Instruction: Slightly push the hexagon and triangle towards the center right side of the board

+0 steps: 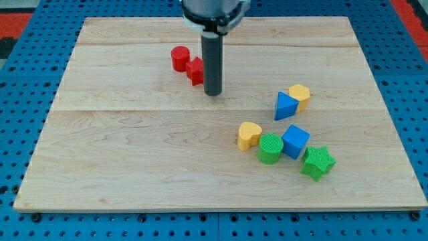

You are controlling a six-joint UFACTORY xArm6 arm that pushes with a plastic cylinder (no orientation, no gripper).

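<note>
A blue triangle [285, 106] lies right of centre, touching a yellow hexagon [300, 96] on its upper right. My tip [212, 93] rests on the board well to their left, just right of a red block [194, 70] that the rod partly hides. A red cylinder [179, 58] sits against that red block on its upper left.
A cluster lies at the lower right: a yellow heart-shaped block [249, 135], a green cylinder [271, 148], a blue cube [295, 141] and a green star [317, 163]. The wooden board [134, 167] sits on a blue pegboard.
</note>
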